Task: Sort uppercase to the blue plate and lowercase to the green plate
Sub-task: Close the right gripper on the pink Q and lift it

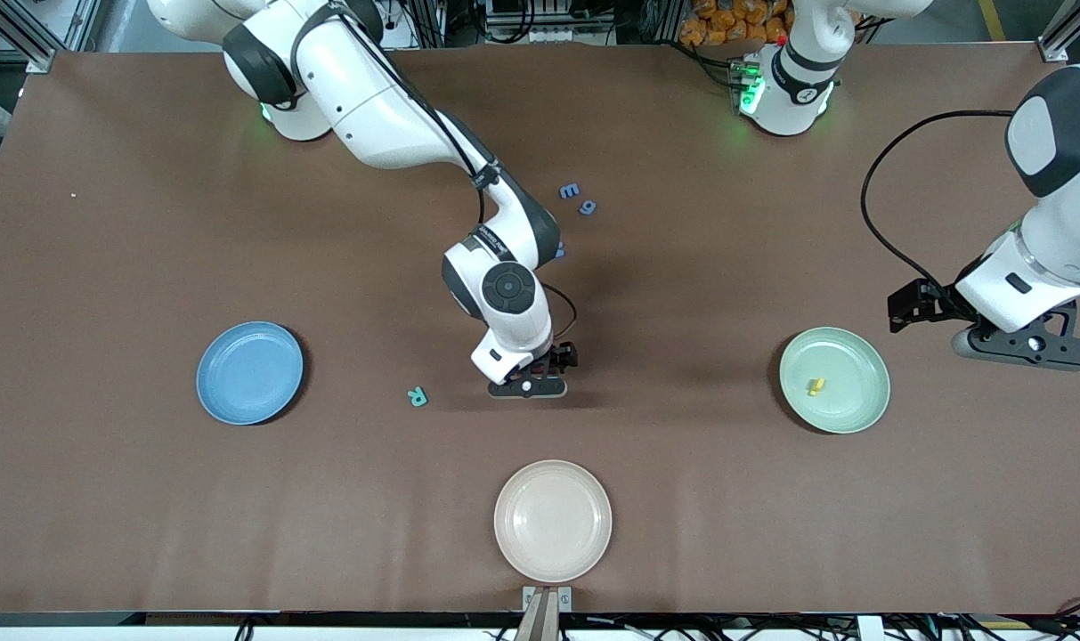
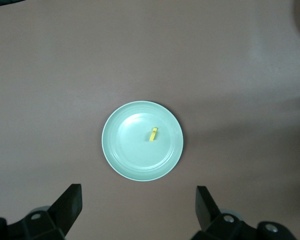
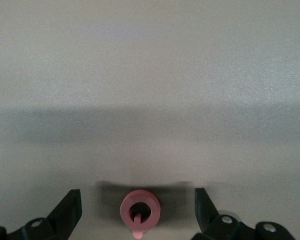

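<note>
One lowercase letter (image 1: 816, 385) lay sorted on green plate (image 1: 851, 411); blue plate (image 1: 237, 392) bare; right gripper (image 3: 138, 210) wide over Q (image 3: 140, 214); left gripper (image 2: 138, 210) wide, waiting.

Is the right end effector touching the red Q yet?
Apart. The right wrist view shows the red Q lying on the table between the open fingers of the right end effector, table showing each side.

We read the foam letters as the only clear characters. A teal R (image 1: 418, 397) lies flat on the brown table. A blue E-like letter (image 1: 569, 190) and a blue g (image 1: 587, 207) lie just beside each other. In the right wrist view a red ring-shaped Q (image 3: 140, 214) shows. Small print on the right arm's wrist housing (image 1: 489, 242) cannot be read.
</note>
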### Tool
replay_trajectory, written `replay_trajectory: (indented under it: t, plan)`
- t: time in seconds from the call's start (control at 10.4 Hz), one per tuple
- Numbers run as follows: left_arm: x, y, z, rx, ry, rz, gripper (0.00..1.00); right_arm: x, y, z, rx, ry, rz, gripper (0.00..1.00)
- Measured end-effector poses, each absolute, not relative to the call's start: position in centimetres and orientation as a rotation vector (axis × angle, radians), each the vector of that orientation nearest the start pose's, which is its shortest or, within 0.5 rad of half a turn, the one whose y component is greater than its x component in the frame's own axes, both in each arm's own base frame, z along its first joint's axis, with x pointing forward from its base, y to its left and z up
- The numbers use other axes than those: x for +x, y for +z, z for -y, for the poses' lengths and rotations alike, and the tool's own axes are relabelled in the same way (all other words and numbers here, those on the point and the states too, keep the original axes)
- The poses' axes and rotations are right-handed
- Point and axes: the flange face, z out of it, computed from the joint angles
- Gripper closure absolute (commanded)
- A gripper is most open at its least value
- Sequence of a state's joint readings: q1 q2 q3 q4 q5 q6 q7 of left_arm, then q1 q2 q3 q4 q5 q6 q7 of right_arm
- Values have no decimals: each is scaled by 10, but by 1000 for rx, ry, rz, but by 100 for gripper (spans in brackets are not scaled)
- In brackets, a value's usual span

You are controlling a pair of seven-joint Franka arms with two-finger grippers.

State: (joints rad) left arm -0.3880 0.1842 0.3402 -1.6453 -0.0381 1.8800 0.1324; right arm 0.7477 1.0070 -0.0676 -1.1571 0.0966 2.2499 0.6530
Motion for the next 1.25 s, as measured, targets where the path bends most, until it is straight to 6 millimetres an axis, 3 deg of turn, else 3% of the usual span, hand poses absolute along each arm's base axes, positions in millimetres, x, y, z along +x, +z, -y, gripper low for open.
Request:
replay_trajectory:
  t: [0.39, 0.87, 1.25]
  plan:
    - [624, 501, 52, -3098, -58, -280, 0, 579, 187, -509, -3085, -52, 31, 0]
    - [621, 495, 85, -3134, -38, -257, 0, 578, 185, -509, -3092, -45, 35, 0]
    - [621, 493, 87, -3135, -24, -260, 0, 578, 176, -506, -3100, -33, 32, 0]
